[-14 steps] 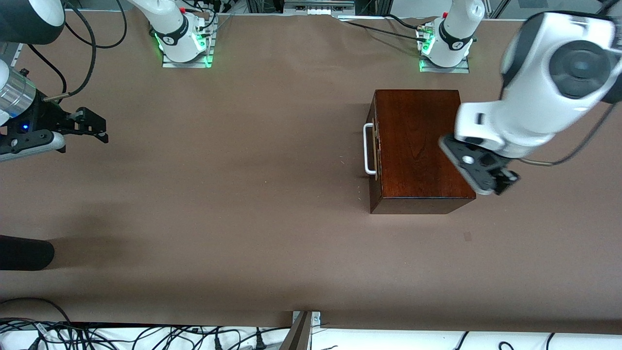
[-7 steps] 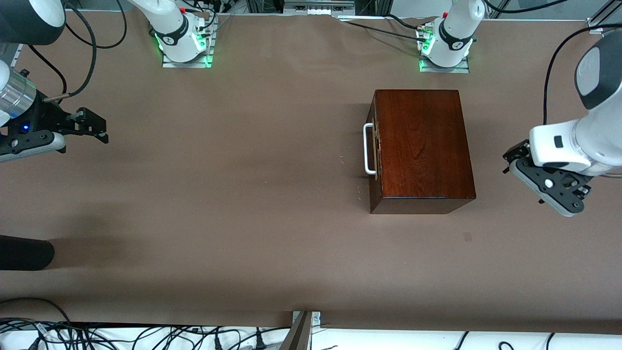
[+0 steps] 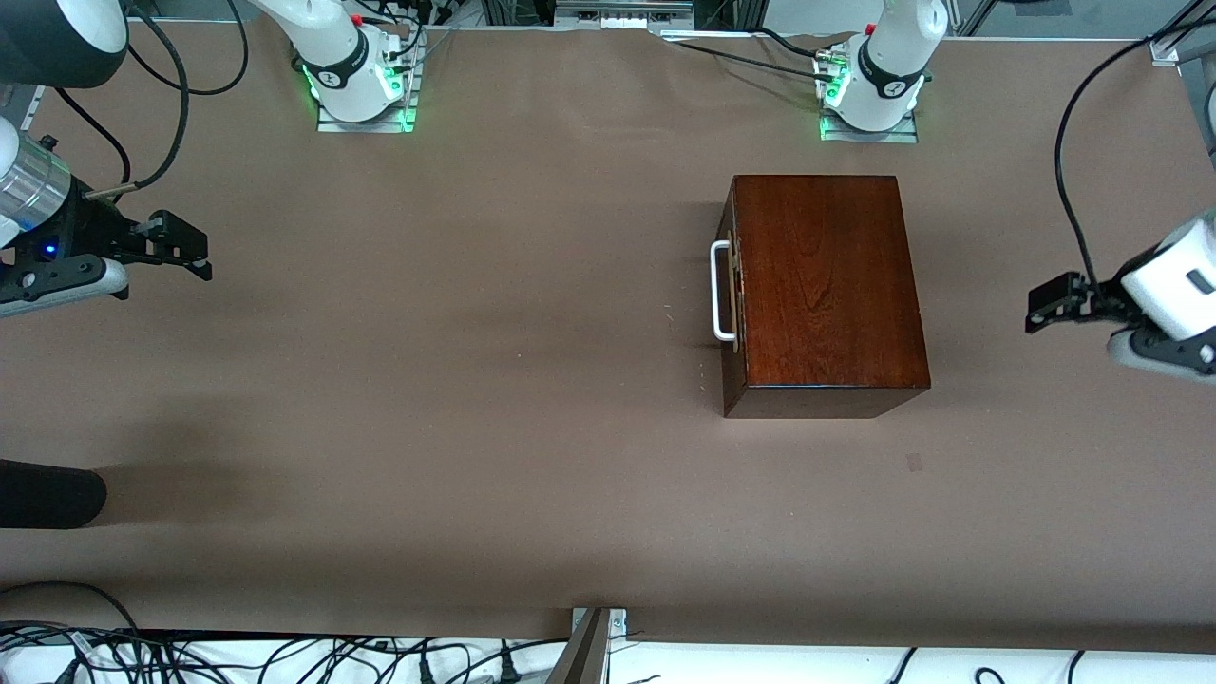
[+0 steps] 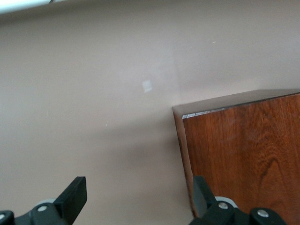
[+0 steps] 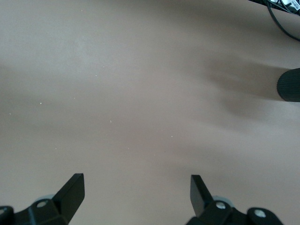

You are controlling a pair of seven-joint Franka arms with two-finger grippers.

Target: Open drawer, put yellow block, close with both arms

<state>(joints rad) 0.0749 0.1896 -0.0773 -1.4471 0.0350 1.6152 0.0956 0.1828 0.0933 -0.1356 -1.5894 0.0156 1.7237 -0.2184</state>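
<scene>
The dark mahogany box (image 3: 826, 285) stands on the brown table near the left arm's base. Its drawer front sits flush and shut, with the white bar handle (image 3: 722, 290) facing the right arm's end. The yellow block is out of view. My left gripper (image 3: 1045, 306) hangs open over bare table beside the box, toward the left arm's end. In the left wrist view the left gripper (image 4: 138, 194) is empty, with a corner of the box (image 4: 243, 154) close by one finger. My right gripper (image 3: 201, 255) waits open and empty at the right arm's end, and the right gripper (image 5: 136, 192) looks down on bare table.
A black cylinder (image 3: 47, 494) pokes in at the right arm's end, nearer to the front camera, and that cylinder (image 5: 288, 84) also shows in the right wrist view. Cables (image 3: 285, 655) lie along the table's front edge. Both arm bases (image 3: 361, 85) stand along the table's edge farthest from the front camera.
The left arm has swung off the box's top and out toward the left arm's end of the table. The right arm and the box have not moved.
</scene>
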